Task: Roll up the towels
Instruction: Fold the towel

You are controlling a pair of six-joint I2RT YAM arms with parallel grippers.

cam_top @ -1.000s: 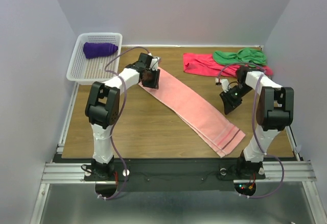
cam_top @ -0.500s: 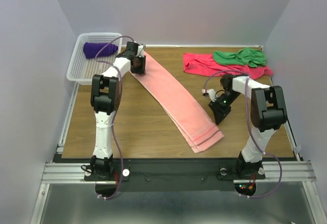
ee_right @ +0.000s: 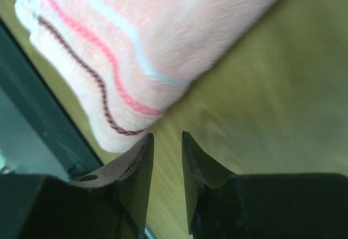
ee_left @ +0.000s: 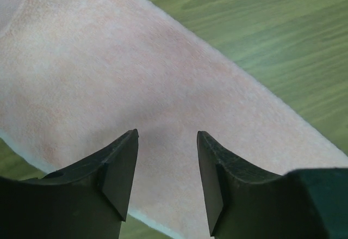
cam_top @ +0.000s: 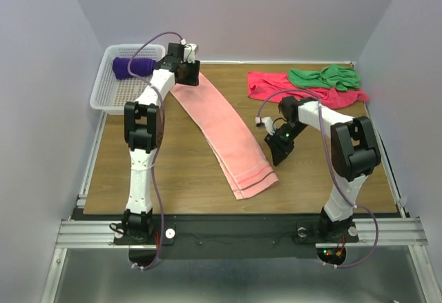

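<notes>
Our right gripper [ee_right: 167, 135] hangs low over the table [cam_top: 186, 161], jaws a narrow slit apart and gripping nothing. The striped near end of the salmon-pink towel [cam_top: 228, 127] lies just ahead of one fingertip. Farther out, our left gripper [ee_left: 167, 134] is released, jaws parted above the towel's far end. Beyond our right gripper, the crimson towel [cam_top: 273, 85] and green towel [cam_top: 324, 76] lie crumpled, touching. Left of our left gripper, the purple towel [cam_top: 135, 67] sits rolled in the white basket [cam_top: 117, 97].

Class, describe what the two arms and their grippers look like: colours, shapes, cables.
The left arm and right arm: white links, black joint housings, a thin purplish cable looping along each. The left gripper and right gripper: black, wedge-shaped, tapering fingers.
</notes>
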